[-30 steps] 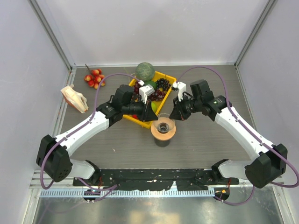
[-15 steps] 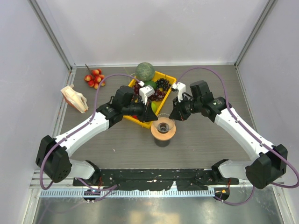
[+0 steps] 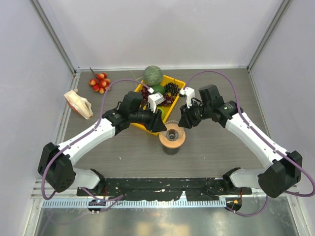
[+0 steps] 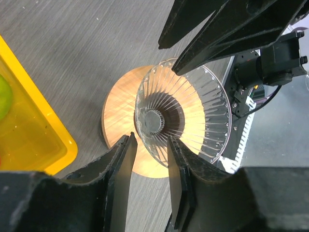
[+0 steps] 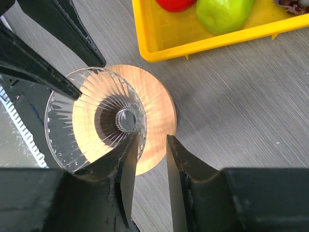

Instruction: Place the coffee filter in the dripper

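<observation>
Dripper (image 4: 193, 111), clear and ribbed, sits on the tan wooden ring (image 4: 118, 113) on the table, just beside the yellow tray (image 5: 193, 46). Left gripper (image 4: 149, 141) and right gripper (image 5: 151, 140) straddle its rim from opposite sides, their fingers slightly spread and not pinching it.

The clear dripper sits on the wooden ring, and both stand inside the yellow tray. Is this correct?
Not quite. The dripper does sit on the wooden ring, but both stand on the table beside the yellow tray, not inside it. The left wrist view shows this.
</observation>
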Robot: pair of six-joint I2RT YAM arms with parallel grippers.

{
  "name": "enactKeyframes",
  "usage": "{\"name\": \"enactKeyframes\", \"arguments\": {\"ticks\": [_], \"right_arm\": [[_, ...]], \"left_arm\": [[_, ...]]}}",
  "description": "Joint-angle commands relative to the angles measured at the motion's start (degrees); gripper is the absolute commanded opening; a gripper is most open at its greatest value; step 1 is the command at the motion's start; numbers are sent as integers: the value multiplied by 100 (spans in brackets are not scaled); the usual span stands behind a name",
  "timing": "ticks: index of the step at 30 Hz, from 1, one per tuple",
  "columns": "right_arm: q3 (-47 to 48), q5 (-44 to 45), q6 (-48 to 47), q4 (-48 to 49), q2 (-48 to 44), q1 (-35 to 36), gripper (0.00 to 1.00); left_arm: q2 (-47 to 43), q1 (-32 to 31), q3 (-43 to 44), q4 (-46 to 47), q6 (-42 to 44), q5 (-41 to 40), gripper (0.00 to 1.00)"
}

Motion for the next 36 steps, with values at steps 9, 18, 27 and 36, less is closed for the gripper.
{"name": "enactKeyframes", "arguments": {"ticks": [9,18,27,36], "right_arm": [[449,146,-14,-613,-46,-41,56],[633,-434,3,-877,-186,-190,83],[493,-1293,-347,-1131,-441,-805,88],[-121,-1498,-718,-1308,-801,-1588,88]], "left_arm": [[-100,108,189,-589,22,243,51],[-390,310,-4,-362,-57,806,66],[-908,837,-180,-194,196,1447,73],[-1006,1093,-654,-889,2666,1026,66]]}}
